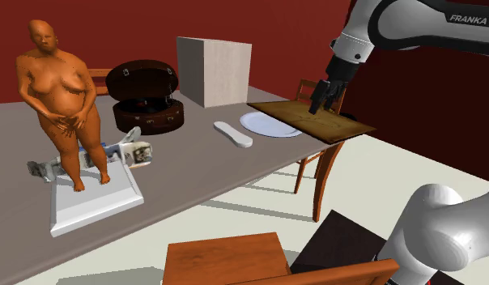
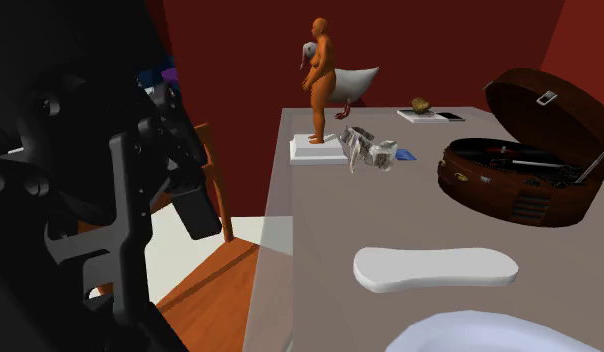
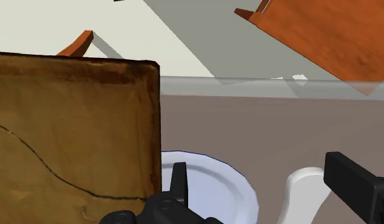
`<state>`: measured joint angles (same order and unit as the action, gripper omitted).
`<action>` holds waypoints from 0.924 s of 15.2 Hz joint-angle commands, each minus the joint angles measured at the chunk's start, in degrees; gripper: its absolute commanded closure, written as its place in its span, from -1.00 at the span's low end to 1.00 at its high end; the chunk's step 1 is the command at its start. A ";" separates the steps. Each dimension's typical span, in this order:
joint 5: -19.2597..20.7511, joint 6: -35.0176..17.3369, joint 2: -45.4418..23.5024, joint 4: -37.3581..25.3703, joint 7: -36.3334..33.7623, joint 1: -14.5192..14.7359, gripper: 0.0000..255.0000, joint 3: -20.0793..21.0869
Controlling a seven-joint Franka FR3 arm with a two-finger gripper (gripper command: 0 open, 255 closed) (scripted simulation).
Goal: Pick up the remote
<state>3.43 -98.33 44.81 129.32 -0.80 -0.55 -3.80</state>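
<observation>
The grey table [image 1: 194,174] carries a brown board [image 1: 312,120] overhanging its far corner, with a white plate [image 1: 267,124] partly under the board's edge. The white remote [image 1: 233,133] lies flat just beside the plate, on the shoulder view's left. The black gripper [image 1: 322,104] hangs over the board, fingers apart and empty.

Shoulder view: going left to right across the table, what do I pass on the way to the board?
Orange figurine → dark brown open case → white remote → white plate → brown board. The white box behind overlaps the case and the remote, so it is left out.
</observation>
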 commanded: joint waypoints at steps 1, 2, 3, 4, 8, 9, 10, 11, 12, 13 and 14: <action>0.00 0.00 0.00 0.00 0.00 0.00 -1.00 0.00; -0.27 -1.03 -1.90 -0.58 -0.93 0.13 -1.00 0.62; -0.51 -2.02 -3.84 -1.24 -1.86 0.25 -1.00 1.22; -0.72 -2.97 -5.81 -1.98 -2.77 0.37 -1.00 1.81; -1.25 -6.27 -13.99 -5.72 -6.37 0.72 -1.00 4.05; -1.30 -6.96 -16.10 -6.85 -7.25 0.77 -1.00 4.58; -1.32 -7.60 -18.23 -8.06 -8.14 0.83 -1.00 5.09; -1.30 -8.17 -20.38 -9.34 -9.02 0.88 -1.00 5.59; -1.25 -8.69 -22.54 -10.70 -9.89 0.93 -1.00 6.08; -1.17 -9.14 -24.73 -12.15 -10.77 0.98 -1.00 6.55; -1.05 -9.53 -26.94 -13.67 -11.64 1.03 -1.00 7.00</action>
<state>2.24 -107.57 20.19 117.41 -11.89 0.55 2.99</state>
